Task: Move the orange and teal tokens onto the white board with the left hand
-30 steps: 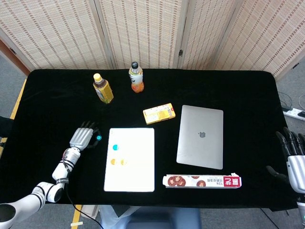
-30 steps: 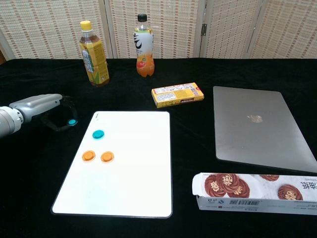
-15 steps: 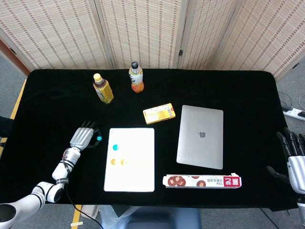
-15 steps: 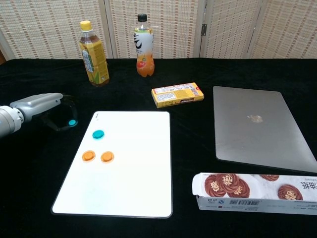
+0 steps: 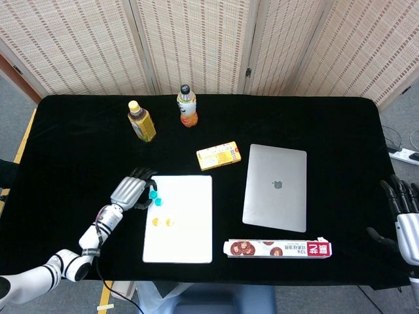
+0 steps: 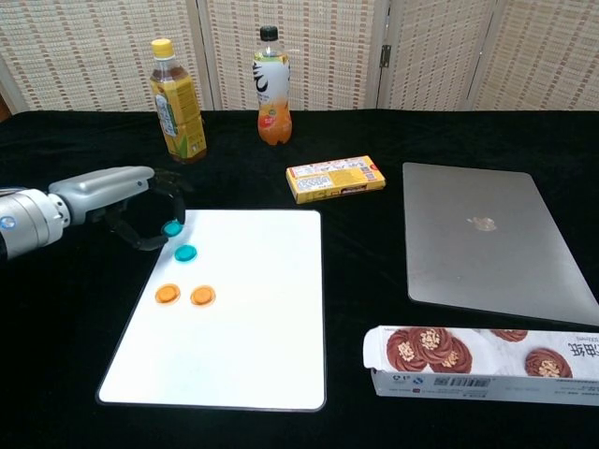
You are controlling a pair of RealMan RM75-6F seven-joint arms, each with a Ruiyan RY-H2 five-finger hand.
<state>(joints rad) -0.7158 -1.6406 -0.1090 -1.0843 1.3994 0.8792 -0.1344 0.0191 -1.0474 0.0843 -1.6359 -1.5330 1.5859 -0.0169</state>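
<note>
We see a woven folding screen [image 5: 196, 42] across the far side, behind a black-draped table [image 5: 327, 121]. Grey floor [image 5: 16, 108] lies left; at right, perhaps a power strip [image 5: 407, 156].

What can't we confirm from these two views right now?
- Left hand fingers: dark against the black cloth in both views; exact grip on the teal token is unclear.
- Right hand: at the head view's right edge, partly cut off; absent from chest view.
- Yellow box print: too small.
</note>
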